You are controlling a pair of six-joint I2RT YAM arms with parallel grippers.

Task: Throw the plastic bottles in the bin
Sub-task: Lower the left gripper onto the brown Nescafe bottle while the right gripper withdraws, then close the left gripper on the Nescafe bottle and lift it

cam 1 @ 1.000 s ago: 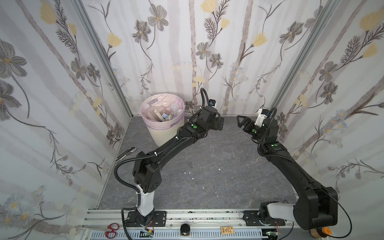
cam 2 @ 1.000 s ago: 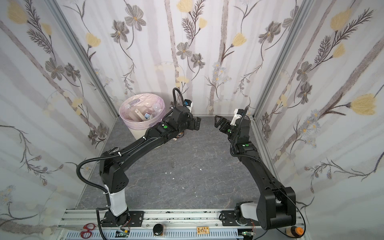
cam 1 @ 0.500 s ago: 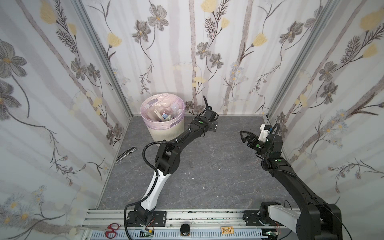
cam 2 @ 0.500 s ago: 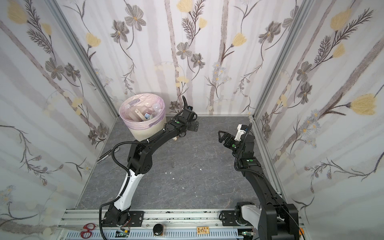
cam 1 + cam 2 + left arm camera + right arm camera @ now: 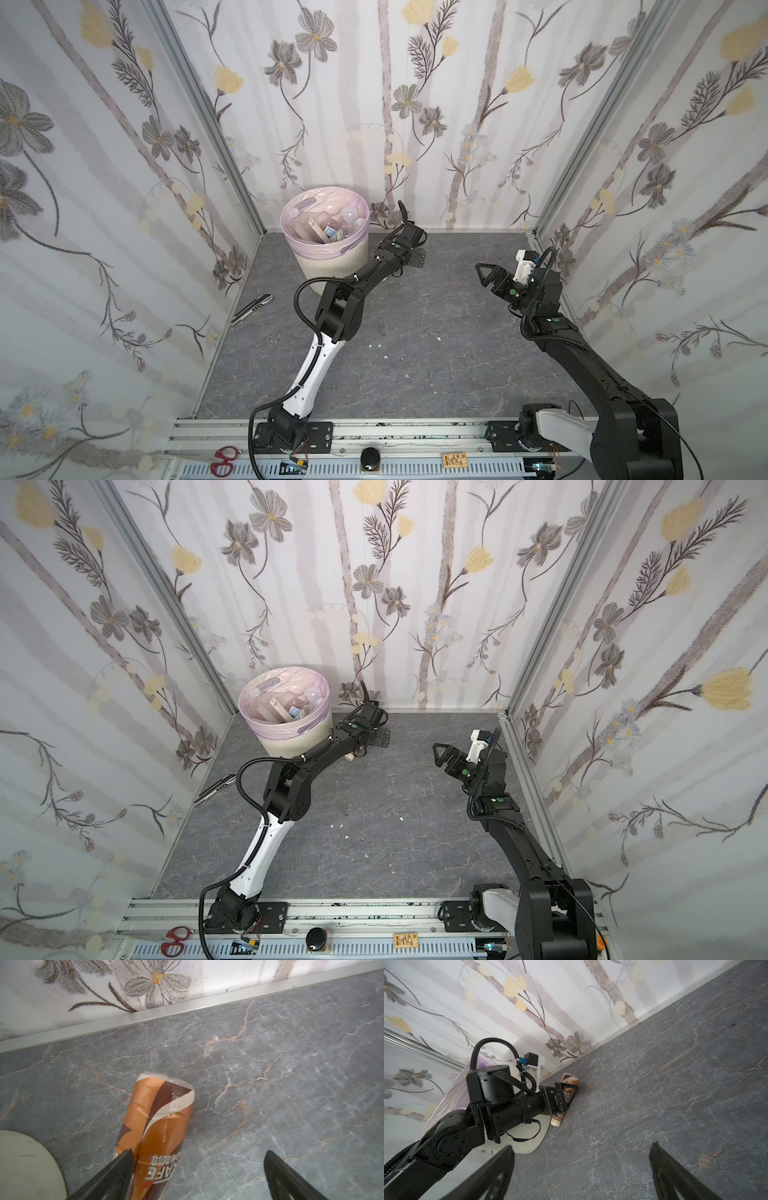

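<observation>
- Red scissors (image 5: 222,459) lie on the metal rail (image 5: 415,432) at the front, far to the left.
- A thin grey and black tool (image 5: 251,308) lies on the grey tabletop (image 5: 436,365), close to the left wall (image 5: 124,249).
- The bin (image 5: 332,270) stands in the back left corner. It is round and cream, with a pale pink bag inside.
- Many bottles (image 5: 332,226) lie in a heap inside the bin.
- The left end effector (image 5: 415,258) is low down, just to the right of the bin and near the back wall (image 5: 457,124). Its jaws are spread wide.
- One brown bottle (image 5: 158,1126) is not in the bin. It lies on its side on the tabletop, just beside the foot of the bin.
- In the left wrist view this brown bottle lies between the two spread fingers. It is right up against one finger (image 5: 116,1172) and far from the other. Nothing pinches it.
- In the right wrist view its pale cap sticks out behind the left end effector.
- The right end effector (image 5: 481,274) hangs in the air on the right side, well apart from the brown bottle and the bin. Its jaws are spread wide too, and it holds nothing. It points left, toward the other arm.
</observation>
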